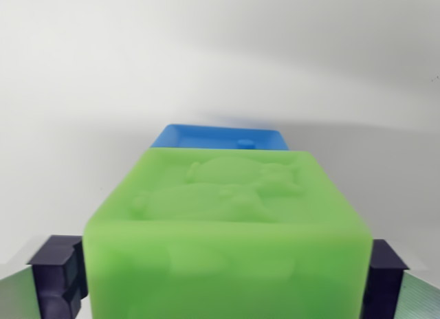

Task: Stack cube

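Note:
A bright green cube with a raised relief on its top face fills the lower middle of the wrist view. My gripper is shut on it, one dark finger pad pressed on its left side and the other on its right. Just beyond the green cube a blue cube shows only its top face, with a small stud near its right end. The green cube hides the rest of the blue one, so whether they touch cannot be told.
A plain white surface stretches behind and around both cubes, with a soft shadow to the right of the blue cube.

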Controlling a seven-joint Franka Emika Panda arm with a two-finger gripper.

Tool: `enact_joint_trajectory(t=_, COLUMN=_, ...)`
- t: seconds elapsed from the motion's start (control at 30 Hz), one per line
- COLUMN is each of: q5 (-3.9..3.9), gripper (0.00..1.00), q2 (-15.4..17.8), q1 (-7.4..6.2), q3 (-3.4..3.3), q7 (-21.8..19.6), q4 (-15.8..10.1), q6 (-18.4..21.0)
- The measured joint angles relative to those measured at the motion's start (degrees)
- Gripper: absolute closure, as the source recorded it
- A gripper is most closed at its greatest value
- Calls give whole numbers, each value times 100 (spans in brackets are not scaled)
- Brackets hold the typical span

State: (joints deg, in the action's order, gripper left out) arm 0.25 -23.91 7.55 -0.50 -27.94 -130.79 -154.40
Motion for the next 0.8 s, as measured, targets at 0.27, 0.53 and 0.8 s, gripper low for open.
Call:
enact_joint_trajectory(t=0.27, q5=0, gripper=0, q2=0, q1=0, q3=0, q7=0, q4=0, q6=0)
enact_joint_trajectory(t=0.53, q5=0, gripper=0, q2=0, q1=0, q3=0, q7=0, q4=0, q6=1)
enact_joint_trajectory(t=0.8, q5=0, gripper=0, q2=80, q1=0, q3=0, q7=0, q4=-4, q6=67)
